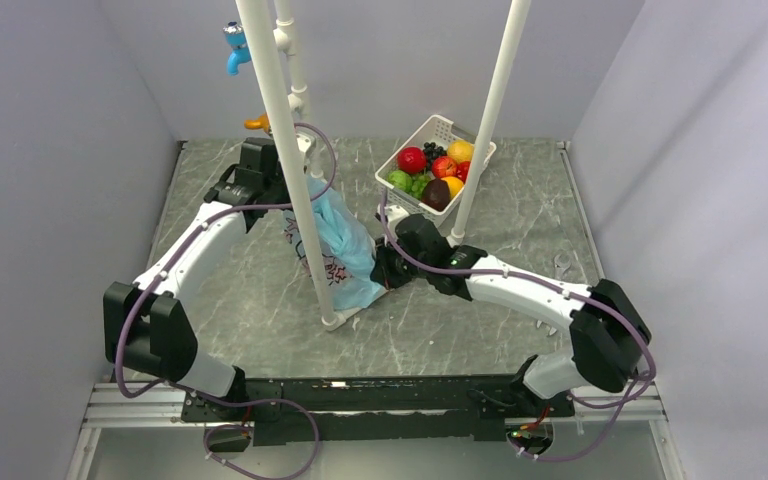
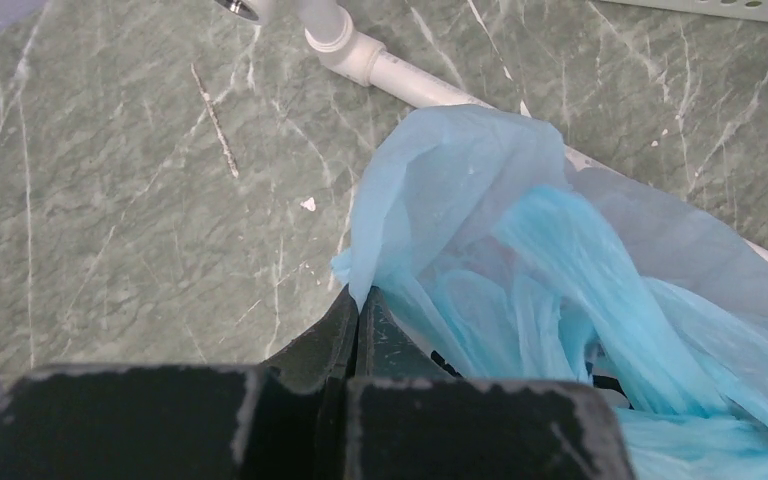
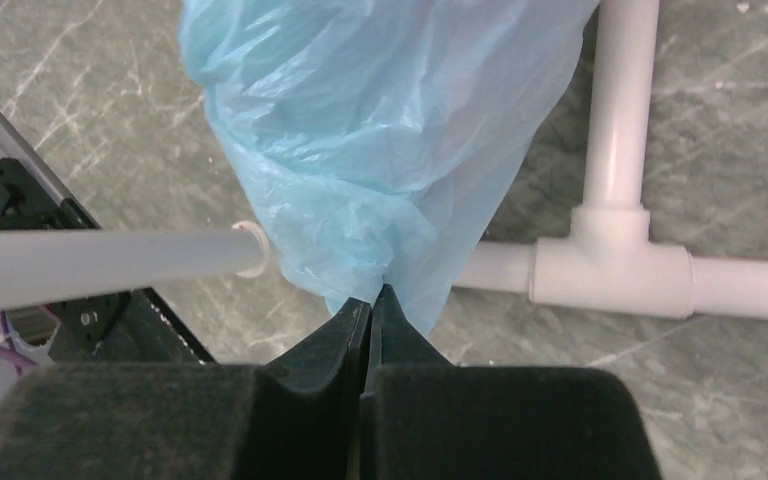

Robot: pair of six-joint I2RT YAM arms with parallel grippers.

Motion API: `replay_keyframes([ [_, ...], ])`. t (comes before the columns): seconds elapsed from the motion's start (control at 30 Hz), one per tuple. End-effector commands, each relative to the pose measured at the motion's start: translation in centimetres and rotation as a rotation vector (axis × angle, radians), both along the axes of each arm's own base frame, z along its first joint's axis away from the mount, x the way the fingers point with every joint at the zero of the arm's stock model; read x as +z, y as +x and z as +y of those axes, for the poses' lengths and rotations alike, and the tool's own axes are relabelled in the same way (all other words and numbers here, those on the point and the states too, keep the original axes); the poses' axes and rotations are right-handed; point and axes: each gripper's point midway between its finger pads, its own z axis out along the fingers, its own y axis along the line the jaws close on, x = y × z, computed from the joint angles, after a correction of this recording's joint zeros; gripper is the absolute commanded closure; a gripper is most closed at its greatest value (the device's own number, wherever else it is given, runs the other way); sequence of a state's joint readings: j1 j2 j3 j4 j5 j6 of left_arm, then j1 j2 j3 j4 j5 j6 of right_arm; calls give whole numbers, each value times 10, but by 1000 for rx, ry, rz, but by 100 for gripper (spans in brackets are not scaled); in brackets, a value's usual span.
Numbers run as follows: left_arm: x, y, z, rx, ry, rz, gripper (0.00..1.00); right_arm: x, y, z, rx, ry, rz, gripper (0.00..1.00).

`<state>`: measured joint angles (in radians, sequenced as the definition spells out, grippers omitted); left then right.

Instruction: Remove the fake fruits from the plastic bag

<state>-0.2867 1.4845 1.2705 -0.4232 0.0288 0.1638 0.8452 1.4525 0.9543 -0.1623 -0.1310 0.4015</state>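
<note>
Grip at both ends: plastic bag [image 1: 348, 248] strung betw. 2 grippers, against pipe frame [image 1: 272, 100].
Bag is thin, crinkly, translucent lt-blue film, draped along frame's front post. Left gripper [image 2: 358, 300] pinches its rim behind post; right gripper [image 3: 372, 296] pinches its bottom tip by post's foot. Slotted white basket [image 1: 438, 122] right of frame holds the glossy round fake fruits [image 1: 411, 159].

Our arms bent inward, left gripper [image 2: 358, 303] closed on the plastic bag [image 2: 520, 250], right gripper [image 3: 371, 298] pinched its other end.
</note>
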Motion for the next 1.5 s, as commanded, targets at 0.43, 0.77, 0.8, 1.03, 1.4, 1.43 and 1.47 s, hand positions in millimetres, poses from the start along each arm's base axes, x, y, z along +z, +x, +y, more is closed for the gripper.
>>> replay_keyframes([
  [0.43,17,7,-7,-26,-36,-39,100,81,21,26,-15,52,-165,40],
  [0.77,17,5,-1,-4,-23,-47,100,72,62,49,-152,-15,-178,26],
  [0.8,18,5,0,3,-21,-50,100,66,62,50,-146,-32,-177,28],
  [1.03,23,6,5,42,-24,-64,100,37,53,26,-163,-129,-194,50],
  [1.4,22,9,20,112,19,-79,100,19,35,8,-135,-129,-192,94],
  [1.43,22,9,21,118,23,-84,100,17,35,6,-134,-137,-193,95],
  [1.47,22,8,22,120,26,-86,100,16,35,5,-135,-141,-195,95],
])
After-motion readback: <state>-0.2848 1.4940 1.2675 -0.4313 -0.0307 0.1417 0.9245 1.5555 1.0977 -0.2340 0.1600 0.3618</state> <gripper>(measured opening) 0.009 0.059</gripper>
